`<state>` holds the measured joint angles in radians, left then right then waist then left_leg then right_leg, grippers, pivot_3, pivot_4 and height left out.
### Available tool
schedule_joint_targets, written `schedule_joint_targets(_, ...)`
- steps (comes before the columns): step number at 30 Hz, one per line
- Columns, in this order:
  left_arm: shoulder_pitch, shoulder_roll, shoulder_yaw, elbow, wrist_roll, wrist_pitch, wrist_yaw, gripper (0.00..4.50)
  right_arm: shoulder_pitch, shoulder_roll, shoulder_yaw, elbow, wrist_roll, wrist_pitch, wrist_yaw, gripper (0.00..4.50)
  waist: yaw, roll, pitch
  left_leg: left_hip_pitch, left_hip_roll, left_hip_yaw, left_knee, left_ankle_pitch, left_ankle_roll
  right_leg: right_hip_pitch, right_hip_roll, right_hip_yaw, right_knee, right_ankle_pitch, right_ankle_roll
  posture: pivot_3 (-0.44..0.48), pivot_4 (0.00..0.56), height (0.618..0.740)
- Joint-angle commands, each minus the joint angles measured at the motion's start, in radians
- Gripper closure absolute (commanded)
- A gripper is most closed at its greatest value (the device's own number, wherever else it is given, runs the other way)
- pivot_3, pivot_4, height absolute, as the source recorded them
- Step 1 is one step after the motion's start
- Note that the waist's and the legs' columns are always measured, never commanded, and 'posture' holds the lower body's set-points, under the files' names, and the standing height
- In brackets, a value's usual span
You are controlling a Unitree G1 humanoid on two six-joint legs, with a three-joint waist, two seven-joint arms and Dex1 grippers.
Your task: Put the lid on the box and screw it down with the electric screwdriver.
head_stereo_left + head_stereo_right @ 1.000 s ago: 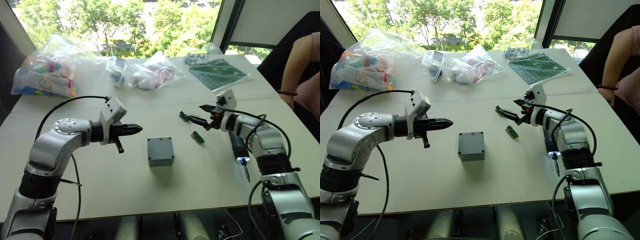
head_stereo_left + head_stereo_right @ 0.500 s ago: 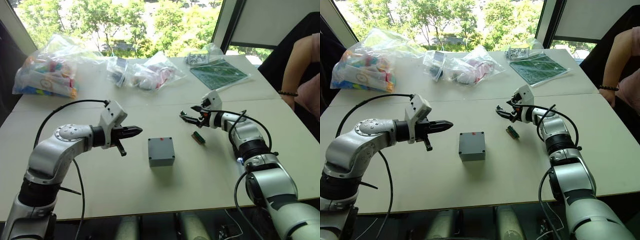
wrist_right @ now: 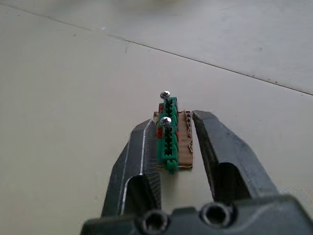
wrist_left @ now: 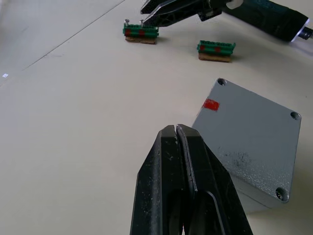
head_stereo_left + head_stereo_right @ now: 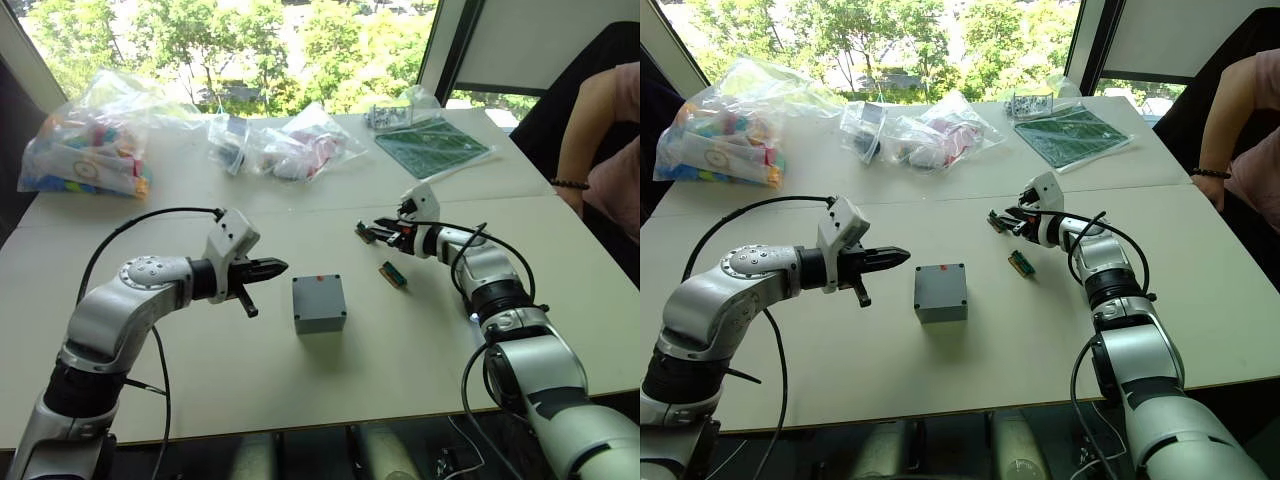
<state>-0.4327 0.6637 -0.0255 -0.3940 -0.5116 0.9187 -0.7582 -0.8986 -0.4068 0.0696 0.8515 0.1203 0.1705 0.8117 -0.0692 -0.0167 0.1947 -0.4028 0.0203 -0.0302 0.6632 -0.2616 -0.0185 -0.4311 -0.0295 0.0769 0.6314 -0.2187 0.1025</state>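
The box (image 5: 319, 303) sits mid-counter (image 5: 300, 390). Two connector blocks lie to its right: one (image 5: 394, 275) near, the other (image 3: 169, 138) farther back between the right end effector's (image 3: 175, 132) fingers. Bags (image 5: 85, 135) lie behind.

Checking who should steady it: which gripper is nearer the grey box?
Left. The left gripper hovers just beside the box; the right gripper is farther off, at a green connector strip.
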Motion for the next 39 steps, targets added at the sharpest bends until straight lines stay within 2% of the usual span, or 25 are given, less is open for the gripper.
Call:
schedule_joint_targets(1, -0.004, -0.003, 0.004, -0.014, -0.005, -0.020, 0.005, 4.50, -0.023, 0.004, -0.019, -0.020, -0.003, 0.001, -0.001, 3.50, 0.000, 0.000, 0.000, 0.000, 0.000, 0.000, 0.000, 0.000, 0.000, 0.000, 0.000, 0.000, 0.000, 0.000, 0.000, 0.000, 0.150, 0.740)
schedule_joint_targets(19, 0.010, 0.000, -0.004, -0.014, 0.004, -0.026, 0.011, 4.50, -0.033, 0.024, -0.020, 0.006, -0.015, -0.009, -0.007, 3.50, 0.000, 0.000, 0.000, 0.000, 0.000, 0.000, 0.000, 0.000, 0.000, 0.000, 0.000, 0.000, 0.000, 0.000, 0.000, 0.000, 0.150, 0.740)
schedule_joint_targets(20, 0.010, -0.001, -0.003, -0.012, 0.004, -0.026, 0.012, 4.50, -0.034, 0.026, -0.021, 0.009, -0.014, -0.011, -0.007, 4.04, 0.000, 0.000, 0.000, 0.000, 0.000, 0.000, 0.000, 0.000, 0.000, 0.000, 0.000, 0.000, 0.000, 0.000, 0.000, 0.000, 0.150, 0.740)
schedule_joint_targets(22, 0.014, -0.001, -0.003, -0.006, 0.007, -0.031, 0.013, 4.50, -0.035, 0.030, -0.022, 0.014, -0.016, -0.015, -0.011, 4.39, 0.000, 0.000, 0.000, 0.000, 0.000, 0.000, 0.000, 0.000, 0.000, 0.000, 0.000, 0.000, 0.000, 0.000, 0.000, 0.000, 0.150, 0.740)
schedule_joint_targets(30, 0.016, 0.001, -0.008, 0.003, 0.012, -0.040, 0.009, 4.50, -0.039, 0.027, -0.035, 0.007, -0.015, -0.015, -0.024, 4.39, 0.000, 0.000, 0.000, 0.000, 0.000, 0.000, 0.000, 0.000, 0.000, 0.000, 0.000, 0.000, 0.000, 0.000, 0.000, 0.000, 0.150, 0.740)
schedule_joint_targets(39, 0.021, 0.002, -0.006, 0.004, 0.005, -0.039, -0.004, 4.50, 0.025, -0.002, -0.060, -0.174, 0.019, 0.061, 0.013, 4.39, 0.000, 0.000, 0.000, 0.000, 0.000, 0.000, 0.000, 0.000, 0.000, 0.000, 0.000, 0.000, 0.000, 0.000, 0.000, 0.000, 0.150, 0.740)
